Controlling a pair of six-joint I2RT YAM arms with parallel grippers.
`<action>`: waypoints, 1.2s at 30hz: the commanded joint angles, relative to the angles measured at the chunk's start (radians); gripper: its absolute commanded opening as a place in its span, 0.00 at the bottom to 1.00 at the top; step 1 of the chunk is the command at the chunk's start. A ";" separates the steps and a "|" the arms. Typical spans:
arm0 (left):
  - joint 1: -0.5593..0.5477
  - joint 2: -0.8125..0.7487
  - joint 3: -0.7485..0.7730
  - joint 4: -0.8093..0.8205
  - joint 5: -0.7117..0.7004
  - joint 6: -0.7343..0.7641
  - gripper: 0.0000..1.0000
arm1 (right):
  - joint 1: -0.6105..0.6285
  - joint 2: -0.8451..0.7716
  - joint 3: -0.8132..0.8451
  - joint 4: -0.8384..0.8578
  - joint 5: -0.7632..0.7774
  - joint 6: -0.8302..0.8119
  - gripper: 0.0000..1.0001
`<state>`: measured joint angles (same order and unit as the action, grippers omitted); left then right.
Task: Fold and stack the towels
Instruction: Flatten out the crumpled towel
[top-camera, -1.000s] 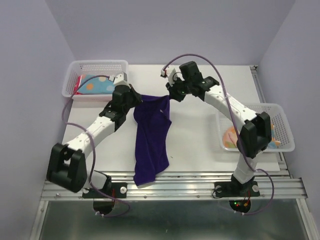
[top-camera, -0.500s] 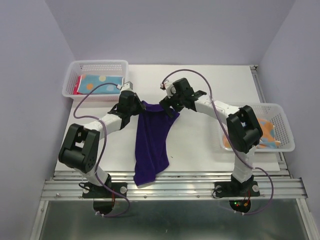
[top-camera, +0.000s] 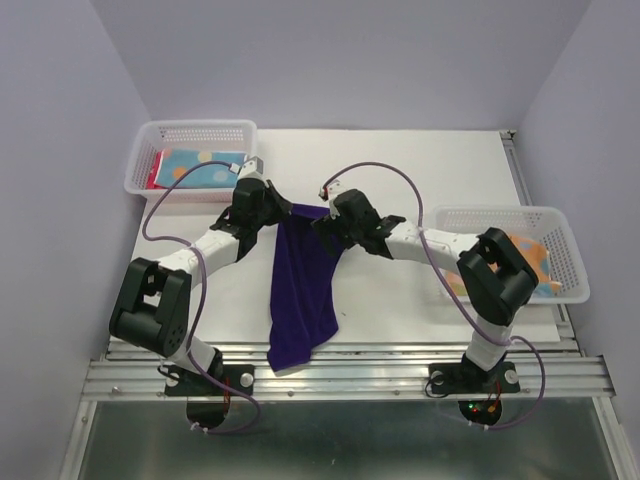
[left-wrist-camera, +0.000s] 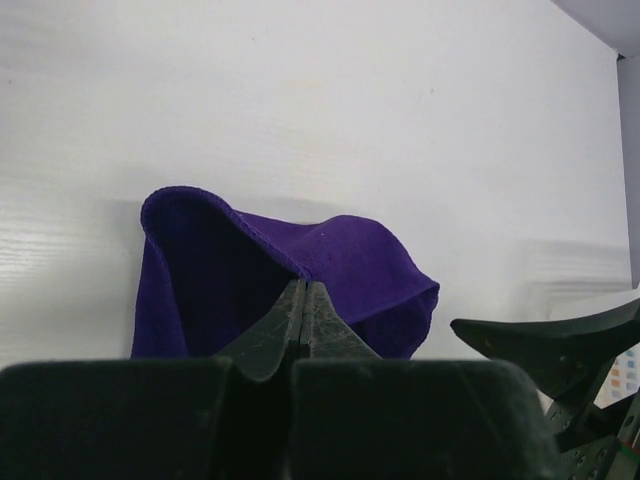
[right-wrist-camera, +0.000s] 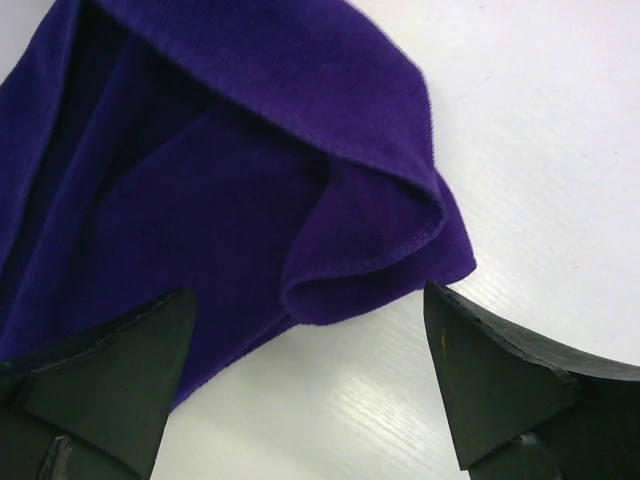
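On the table the purple towel lies lengthwise down the middle, with its near end draped over the front edge and its far end bunched between my two arms. My left gripper is clamped tight on the far-left corner. The right gripper gapes fully and holds nothing, its fingers straddling the curled far-right corner. I'd lower it and close on the hem itself, then pull the corners apart to flatten the cloth.

Purple towel — partly hidden by the grippers
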<state>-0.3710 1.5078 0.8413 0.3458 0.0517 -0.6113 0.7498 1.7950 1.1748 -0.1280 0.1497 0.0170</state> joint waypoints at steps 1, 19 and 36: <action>0.004 -0.034 -0.019 0.030 0.004 -0.004 0.00 | -0.012 0.041 0.017 0.119 0.088 0.072 1.00; 0.020 -0.038 -0.016 0.009 -0.024 -0.002 0.00 | -0.010 0.061 -0.047 0.119 0.356 0.178 0.91; 0.033 -0.026 -0.008 0.009 -0.021 0.005 0.00 | -0.015 0.067 -0.038 0.154 0.323 0.133 0.59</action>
<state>-0.3489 1.5078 0.8307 0.3370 0.0406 -0.6147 0.7391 1.8744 1.1431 -0.0212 0.4732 0.1612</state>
